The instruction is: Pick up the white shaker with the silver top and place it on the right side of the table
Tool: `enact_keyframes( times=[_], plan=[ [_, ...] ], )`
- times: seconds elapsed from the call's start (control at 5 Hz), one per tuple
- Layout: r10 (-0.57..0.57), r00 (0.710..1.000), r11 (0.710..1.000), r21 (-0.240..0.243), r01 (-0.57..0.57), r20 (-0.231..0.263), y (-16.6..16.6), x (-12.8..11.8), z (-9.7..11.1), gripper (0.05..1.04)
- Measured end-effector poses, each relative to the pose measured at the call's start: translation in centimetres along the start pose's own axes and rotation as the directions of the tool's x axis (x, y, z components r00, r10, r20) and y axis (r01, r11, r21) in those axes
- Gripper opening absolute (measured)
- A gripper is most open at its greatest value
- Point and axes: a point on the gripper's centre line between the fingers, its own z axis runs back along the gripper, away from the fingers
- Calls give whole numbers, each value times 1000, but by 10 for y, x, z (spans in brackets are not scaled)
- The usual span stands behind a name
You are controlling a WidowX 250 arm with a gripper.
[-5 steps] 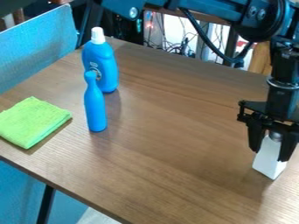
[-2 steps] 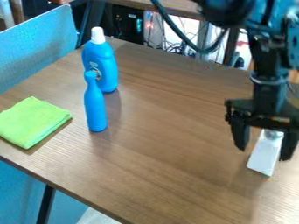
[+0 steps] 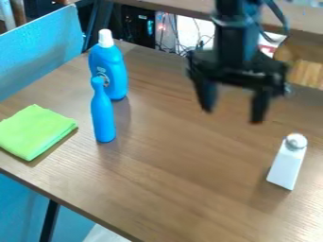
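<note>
The black gripper (image 3: 231,116) hangs above the back right part of the table, open, with nothing between its fingers. Below it and to the right, a white shaker with a round silver top (image 3: 287,163) stands upright on the wood, apart from the gripper. Left of the gripper is a blue bottle with a white cap (image 3: 108,70), and a slim blue bowling-pin-shaped object (image 3: 102,113) stands just in front of it. A folded lime-green cloth (image 3: 37,131) lies at the table's left edge.
The brown wooden table (image 3: 170,179) has its front edge running from the left down to the bottom middle. A blue chair back or panel (image 3: 41,49) rises beyond its left side. Cables and a second wooden surface (image 3: 302,16) are behind the table.
The gripper has opened and let go of the white shaker, then risen and moved left and back. The shaker stays standing at the right; the other objects have not moved.
</note>
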Motion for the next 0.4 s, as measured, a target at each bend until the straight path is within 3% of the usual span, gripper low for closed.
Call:
enact_keyframes(
  times=[0.2, 0.4],
  plan=[
    [7, 998, 998, 56, -3, -67, 45, -3, 4, 1001],
    [72, 993, 995, 83, -64, -96, 101, -1, 7, 1001]
  ],
)
